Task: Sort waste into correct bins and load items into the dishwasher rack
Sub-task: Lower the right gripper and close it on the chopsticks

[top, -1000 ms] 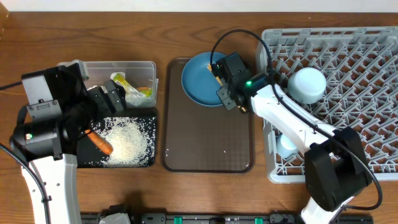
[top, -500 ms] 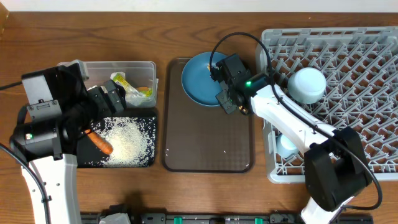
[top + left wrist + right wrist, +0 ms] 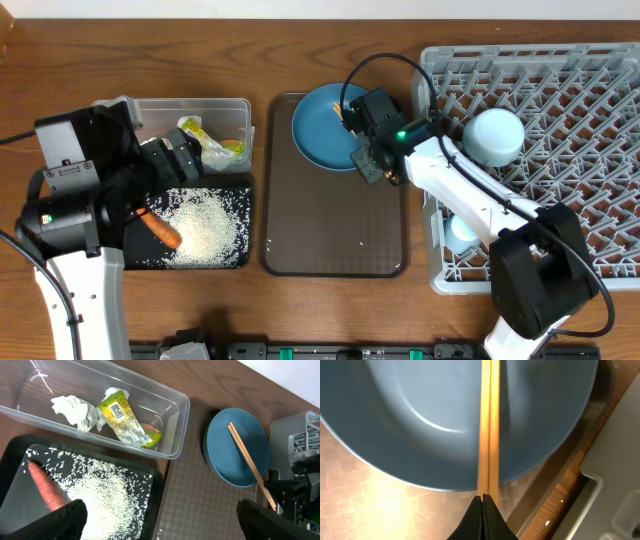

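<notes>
the right gripper (image 3: 483,502) is shut on nothing, just above one end of the two chopsticks (image 3: 488,425). the sticks are lying side by side, touching, and are stretching straight away from the fingertips across the blue plate (image 3: 410,405). from above, their long line is going from the gripper, at the plate's near right edge, toward the plate's far side, leaning a little to the left. the plate is sitting at the far end of the brown tray (image 3: 330,220). the tray is lying flat on a wooden table (image 3: 300,50) with dark grain. a thin pale strip is running along the table's far edge. the grey rack (image 3: 560,100) is standing just right of the tray.

the left gripper (image 3: 160,515) is hanging with its fingers spread wide, holding nothing. it is over the black tray (image 3: 15,485), where rice (image 3: 107,495) is lying scattered and a carrot (image 3: 45,487) is lying near the left side. just beyond the black tray, the clear tub (image 3: 172,435) is holding white paper (image 3: 75,410) and a wrapper (image 3: 122,417).
</notes>
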